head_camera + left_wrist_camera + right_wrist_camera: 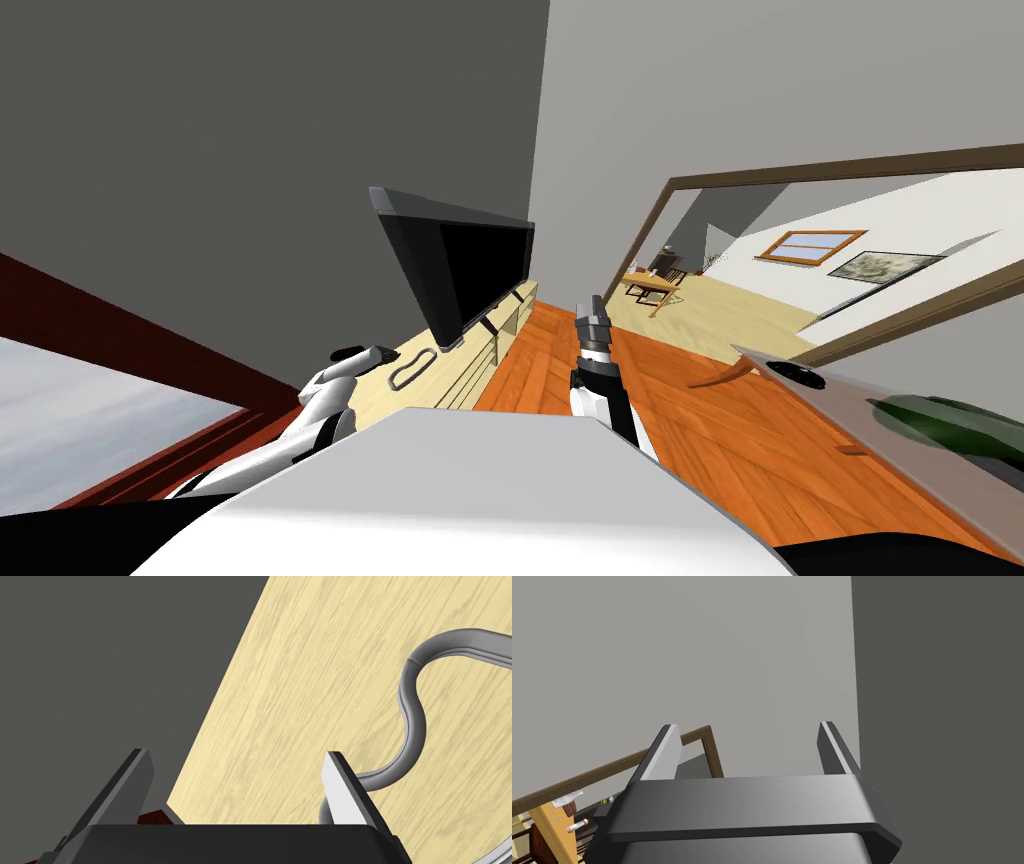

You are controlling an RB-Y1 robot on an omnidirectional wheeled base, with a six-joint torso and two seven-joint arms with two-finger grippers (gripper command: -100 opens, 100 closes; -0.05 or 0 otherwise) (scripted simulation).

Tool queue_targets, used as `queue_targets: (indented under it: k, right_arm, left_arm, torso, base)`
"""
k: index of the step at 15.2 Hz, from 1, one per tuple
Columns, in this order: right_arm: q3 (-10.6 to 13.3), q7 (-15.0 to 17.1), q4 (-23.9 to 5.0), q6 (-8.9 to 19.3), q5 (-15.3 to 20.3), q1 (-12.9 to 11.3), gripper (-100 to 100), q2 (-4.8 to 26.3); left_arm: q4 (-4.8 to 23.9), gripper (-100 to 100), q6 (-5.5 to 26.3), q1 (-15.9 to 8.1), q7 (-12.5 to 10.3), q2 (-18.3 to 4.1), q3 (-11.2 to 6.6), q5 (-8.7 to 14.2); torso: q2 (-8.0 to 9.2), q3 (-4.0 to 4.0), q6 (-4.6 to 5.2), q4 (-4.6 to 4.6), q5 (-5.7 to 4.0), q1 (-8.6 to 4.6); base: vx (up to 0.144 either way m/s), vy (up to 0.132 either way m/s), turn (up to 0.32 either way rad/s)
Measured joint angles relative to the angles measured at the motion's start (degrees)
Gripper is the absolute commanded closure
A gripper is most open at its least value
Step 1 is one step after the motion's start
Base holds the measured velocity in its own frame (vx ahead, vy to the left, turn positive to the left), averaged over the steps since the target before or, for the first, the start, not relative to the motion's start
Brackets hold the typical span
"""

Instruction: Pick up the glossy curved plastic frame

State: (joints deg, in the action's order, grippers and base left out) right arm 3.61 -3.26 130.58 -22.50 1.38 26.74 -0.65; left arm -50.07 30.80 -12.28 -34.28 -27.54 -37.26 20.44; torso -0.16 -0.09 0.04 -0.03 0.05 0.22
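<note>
A grey glossy curved frame (412,368) lies flat on the pale wooden TV cabinet (455,352), in front of the screen's base. My left gripper (383,353) hovers just beside the frame's near end, open. Up close, the curved frame (414,721) snakes past one left fingertip (336,776), outside the gap between the fingers. The left gripper (235,766) has nothing but cabinet top and dark wall between its blades. My right gripper (594,312) is raised over the orange floor, open and empty, its fingers (661,753) pointing at a wall.
A black flat screen (460,265) stands tilted on the cabinet, close behind the frame. A dark grey wall runs along the cabinet's back edge. A grey counter (880,420) with a smooth dark green object is at my right. A doorway opens to another room with a table (655,287).
</note>
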Motion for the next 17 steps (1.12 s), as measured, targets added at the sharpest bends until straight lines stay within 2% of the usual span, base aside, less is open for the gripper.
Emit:
queue_targets:
  k: [3, 12, 14, 17]
  right_arm:
    - [0.0, 0.0, 0.0, 0.0, 0.0, 0.0, 0, 0.0]
    - [0.0, 0.0, 0.0, 0.0, 0.0, 0.0, 0, 0.0]
    - [0.0, 0.0, 0.0, 0.0, 0.0, 0.0, 0, 0.0]
    - [0.0, 0.0, 0.0, 0.0, 0.0, 0.0, 0, 0.0]
  left_arm:
    - [2.3, -100, 2.6, -0.6, -1.6, -0.3, -1.33, 0.5]
    - [14.1, -100, 7.8, -4.3, -5.3, -2.5, -4.91, 2.2]
    - [14.4, -100, 9.5, -4.3, -6.7, -2.3, -5.57, 1.9]
    - [17.1, -100, 11.5, -5.0, -8.3, -2.8, -6.59, 2.2]
  torso:
    - [0.0, 0.0, -0.03, 0.0, 0.0, -0.02]
    - [-0.01, -0.01, -0.04, -0.01, 0.0, 0.01]
    - [-0.01, -0.01, -0.03, -0.01, 0.0, -0.01]
    - [-0.01, -0.01, -0.06, -0.01, 0.0, 0.01]
  base:
    - [-0.011, 0.029, -0.138]
    - [-0.011, 0.031, -0.173]
    - [-0.011, 0.037, -0.182]
    - [-0.011, 0.036, -0.124]
